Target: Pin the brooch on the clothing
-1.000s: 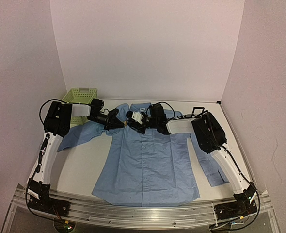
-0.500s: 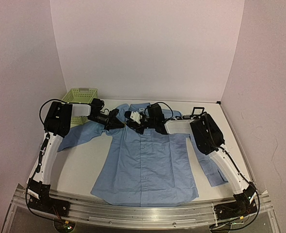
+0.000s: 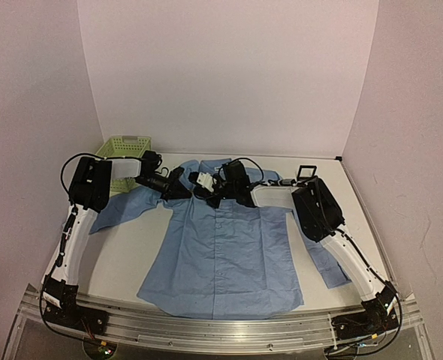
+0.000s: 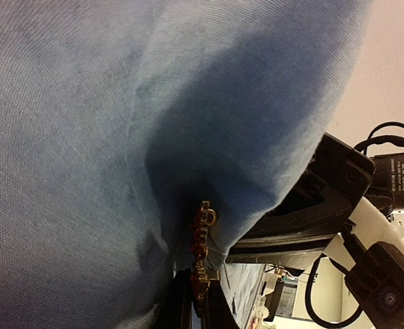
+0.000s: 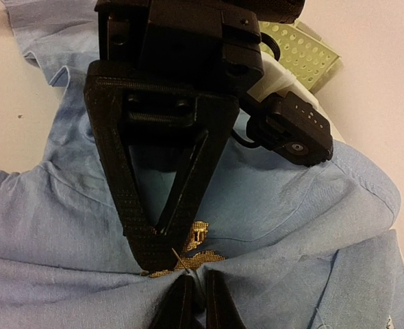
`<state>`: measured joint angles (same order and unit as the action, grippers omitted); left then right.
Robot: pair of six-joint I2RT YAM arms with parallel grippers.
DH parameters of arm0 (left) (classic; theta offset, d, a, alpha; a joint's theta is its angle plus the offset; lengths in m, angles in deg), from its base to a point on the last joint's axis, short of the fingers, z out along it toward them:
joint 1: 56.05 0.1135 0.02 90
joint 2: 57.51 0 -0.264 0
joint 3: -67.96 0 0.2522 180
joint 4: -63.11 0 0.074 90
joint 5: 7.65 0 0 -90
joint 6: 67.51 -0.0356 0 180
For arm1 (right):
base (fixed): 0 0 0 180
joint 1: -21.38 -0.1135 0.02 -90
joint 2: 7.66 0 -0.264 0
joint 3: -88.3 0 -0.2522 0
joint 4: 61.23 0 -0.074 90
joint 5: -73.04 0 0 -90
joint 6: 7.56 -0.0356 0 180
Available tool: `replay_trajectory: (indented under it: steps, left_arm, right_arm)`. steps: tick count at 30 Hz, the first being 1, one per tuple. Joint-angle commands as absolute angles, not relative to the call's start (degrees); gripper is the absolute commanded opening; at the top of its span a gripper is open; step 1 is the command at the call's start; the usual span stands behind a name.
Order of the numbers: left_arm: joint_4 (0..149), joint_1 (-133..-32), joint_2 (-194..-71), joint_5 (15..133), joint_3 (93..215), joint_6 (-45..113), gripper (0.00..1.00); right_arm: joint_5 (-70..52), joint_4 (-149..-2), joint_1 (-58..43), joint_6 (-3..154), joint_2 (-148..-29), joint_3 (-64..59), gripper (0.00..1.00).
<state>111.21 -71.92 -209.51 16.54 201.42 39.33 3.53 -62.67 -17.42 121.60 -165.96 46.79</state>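
Basket [image 3: 122, 147] beside shirt [image 3: 225, 255], contents unseen, left end effector [image 5: 162, 255] clamped on brooch [image 4: 200, 250], right end effector [image 5: 199, 298] — closure unclear

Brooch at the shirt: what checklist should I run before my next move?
1. Left tool gripping the small gold and orange-red brooch: ok, shut on it.
2. Brooch against the light blue button-up shirt: ok.
3. Thin metal pin exposed just ahead of the right tool: ok.
4. Right tool holding pin or fabric: cannot tell; its fingers stand nearly together.
5. Pin through the cloth: cannot tell.
6. Green plastic mesh basket away from both tools: ok.
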Motion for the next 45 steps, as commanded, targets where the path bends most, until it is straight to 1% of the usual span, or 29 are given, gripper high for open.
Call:
replay_trajectory:
  steps: [1,8,14,16,20,22,28,30,36,38,41,45]
  left_arm:
    - [113.18,-73.65,-215.26,16.86,200.06,30.99,0.0]
    - [111.72,-73.08,-214.78,13.04,198.22,29.24,0.0]
    - [111.51,-73.23,-215.31,14.5,198.71,26.91,0.03]
    - [112.96,-73.19,-215.24,14.79,199.42,24.16,0.06]
    - [117.05,-73.19,-214.85,16.54,200.99,14.42,0.18]
    - [117.85,-73.17,-214.66,16.79,200.97,11.42,0.23]
    - [117.38,-72.98,-214.55,13.76,201.58,9.93,0.27]
    - [117.97,-72.58,-214.12,13.28,201.78,9.96,0.31]
    - [116.1,-71.98,-210.21,11.83,196.92,11.4,0.46]
    - [115.49,-71.68,-210.16,15.2,196.76,14.47,0.48]
    - [112.91,-70.69,-210.12,19.84,196.04,24.05,0.47]
    - [108.21,-70.12,-208.67,19.3,193.36,35.15,0.47]
  right_arm:
    - [-1.92,-66.52,-18.79,125.28,-167.97,47.72,0.06]
    - [-2.8,-68.54,-18.87,129.84,-166.98,45.37,0.04]
    - [-1.62,-68.57,-19.13,128.92,-167.97,47.54,0.03]
    - [-2.19,-68.58,-19.14,129.11,-168.23,47.65,0.03]
    - [-3.48,-68.8,-19.14,128.81,-168.26,47.53,0.02]
    - [-3.77,-68.92,-19.18,128.6,-168.49,47.92,0.02]
    - [-4.37,-69.24,-19.18,128.5,-168.72,48.25,0.01]
    - [-4.43,-69.4,-19.17,128.79,-168.54,47.93,0.01]
    - [-4.46,-70.03,-19.18,129.31,-168.42,47.75,0.01]
    - [-4.34,-70.19,-19.18,129.41,-168.38,47.71,0.01]
    - [-4.07,-70.4,-19.16,129.46,-168.26,47.61,0.01]
    - [-4.05,-70.58,-19.16,129.55,-168.24,47.62,0.0]
